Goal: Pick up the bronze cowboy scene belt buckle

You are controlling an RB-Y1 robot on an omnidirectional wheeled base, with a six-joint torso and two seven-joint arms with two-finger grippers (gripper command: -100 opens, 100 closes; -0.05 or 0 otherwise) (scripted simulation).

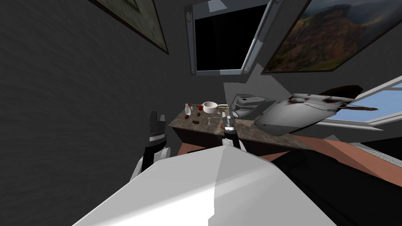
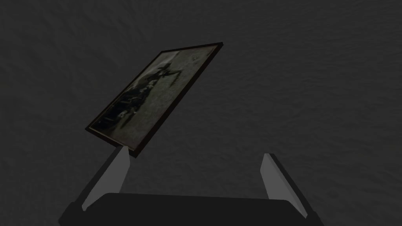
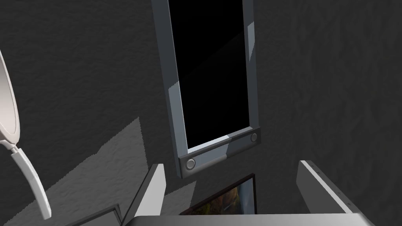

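Dark room, mottled counter (image 1: 255, 133) at centre frame.
Belt buckle (image 1: 195, 122): likely the brown piece left of centre. Right gripper (image 1: 227, 116) and left gripper (image 1: 157, 116) spread, empty. Tip your right down first.

We read the wall (image 1: 78, 98) as dark and matt, w/ a rough plaster-like grain. Window frame (image 3: 172, 102): smooth grey-blue, metal-looking, slight sheen, round studs. Table top (image 1: 178, 123): mottled brown-grey, stone-like. Bowl (image 1: 210, 106): smooth glossy white. Glass (image 1: 209, 119): clear, thin. Floor (image 1: 345, 153): smooth, matt, reddish-brown. Big grey shell (image 1: 290, 115) beside the table: smooth, soft sheen, dark red smears. Oval thing (image 3: 10, 113) w/ handle: smooth white, semi-gloss. Left gripper (image 2: 196, 151) fingers (image 2: 117, 176): flat matt lt grey; body matt black. Right gripper (image 3: 231, 163) fingers (image 3: 151, 192): same lt grey, smooth.
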